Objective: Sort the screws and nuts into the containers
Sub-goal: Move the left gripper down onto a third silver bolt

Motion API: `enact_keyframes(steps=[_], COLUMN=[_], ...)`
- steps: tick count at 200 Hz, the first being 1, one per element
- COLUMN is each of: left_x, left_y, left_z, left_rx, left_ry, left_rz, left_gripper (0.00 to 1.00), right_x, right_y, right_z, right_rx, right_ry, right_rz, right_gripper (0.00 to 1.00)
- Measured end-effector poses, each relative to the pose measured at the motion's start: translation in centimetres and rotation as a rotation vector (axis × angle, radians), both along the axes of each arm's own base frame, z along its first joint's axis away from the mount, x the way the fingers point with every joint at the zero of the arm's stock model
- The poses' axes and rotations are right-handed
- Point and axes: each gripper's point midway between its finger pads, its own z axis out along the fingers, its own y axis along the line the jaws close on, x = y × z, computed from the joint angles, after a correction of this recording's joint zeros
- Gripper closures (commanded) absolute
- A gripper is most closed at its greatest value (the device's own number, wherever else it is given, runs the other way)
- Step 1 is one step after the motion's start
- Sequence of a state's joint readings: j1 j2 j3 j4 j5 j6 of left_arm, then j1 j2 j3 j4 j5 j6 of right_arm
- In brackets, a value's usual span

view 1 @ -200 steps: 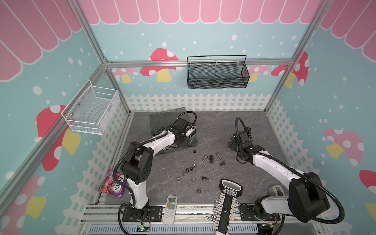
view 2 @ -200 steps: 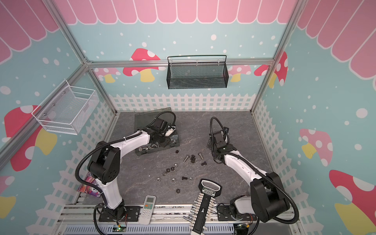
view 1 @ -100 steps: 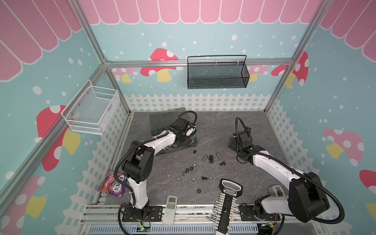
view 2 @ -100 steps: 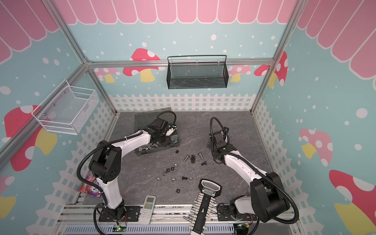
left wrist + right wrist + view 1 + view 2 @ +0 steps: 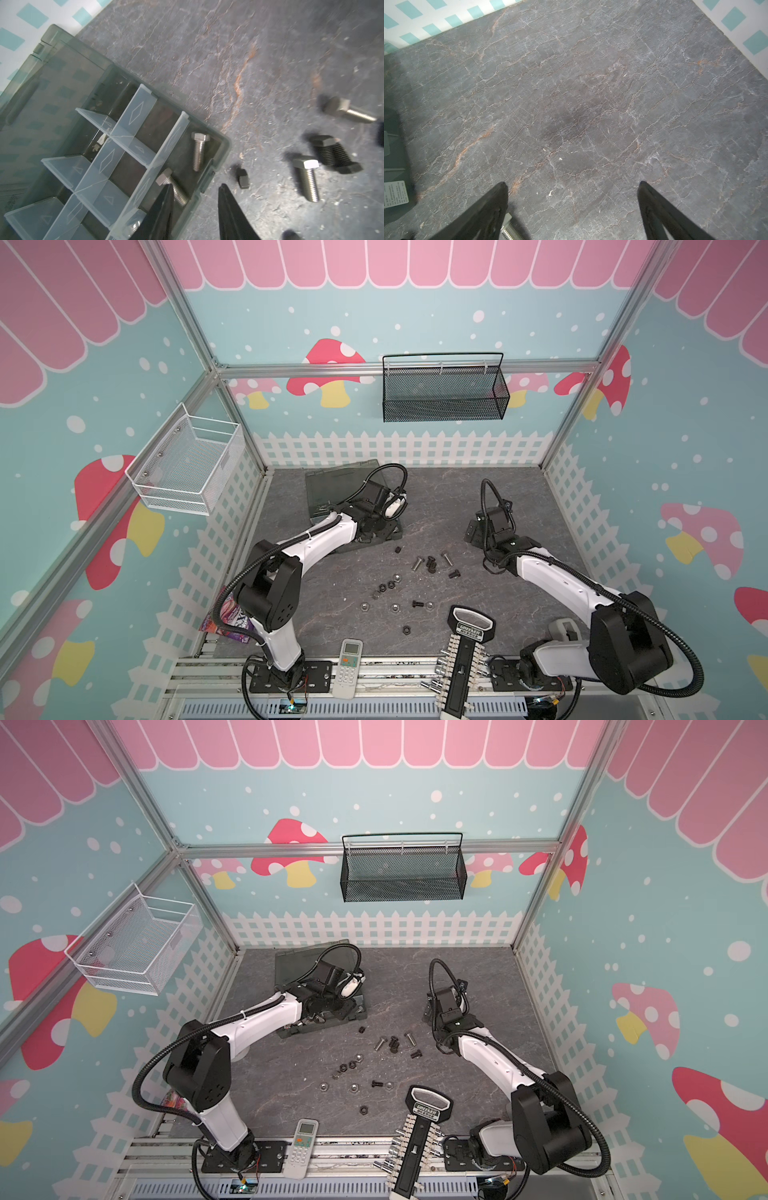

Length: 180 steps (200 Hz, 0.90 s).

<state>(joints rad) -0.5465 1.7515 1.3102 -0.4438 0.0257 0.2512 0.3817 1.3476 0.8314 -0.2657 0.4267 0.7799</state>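
1. Both top views: box (image 5: 332,489) at back left. Loose screws (image 5: 417,563) and nuts (image 5: 384,585) are spread across the middle, so you can pinch one at a time.
2. Left wrist: left gripper (image 5: 195,187) part-open, empty, fingers (image 5: 164,207) astride the box rim. Two silver screws (image 5: 198,153) lie in the end compartment (image 5: 185,149). You may snag the rim when lifting.
3. Right wrist: right gripper (image 5: 572,182) wide open, empty. A stray screw (image 5: 508,228) lies beside one finger (image 5: 483,207), and you may nudge it.

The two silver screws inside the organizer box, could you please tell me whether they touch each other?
Apart. The left wrist view shows a gap between the fully visible screw and the partly hidden screw.
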Motion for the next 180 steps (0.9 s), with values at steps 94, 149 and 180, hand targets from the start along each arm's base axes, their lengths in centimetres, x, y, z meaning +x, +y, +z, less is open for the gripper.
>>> enact_keyframes(steps=[94, 149, 180], left_x=[-7.7, -8.1, -8.8], left_y=[-6.6, -6.8, -7.0], left_z=[-2.1, -4.9, -7.7], left_rx=[-0.073, -0.078, -0.027], left_ry=[0.108, 0.187, 0.231], left_rz=[0.067, 0.154, 0.155], left_gripper=[0.48, 0.50, 0.50], right_x=[0.0, 0.0, -0.1], right_y=[0.0, 0.0, 0.0], right_z=[0.0, 0.1, -0.1], right_rx=[0.000, 0.002, 0.002], right_ry=[0.000, -0.003, 0.000], right_rz=[0.000, 0.000, -0.002], right_gripper=[0.02, 0.02, 0.02])
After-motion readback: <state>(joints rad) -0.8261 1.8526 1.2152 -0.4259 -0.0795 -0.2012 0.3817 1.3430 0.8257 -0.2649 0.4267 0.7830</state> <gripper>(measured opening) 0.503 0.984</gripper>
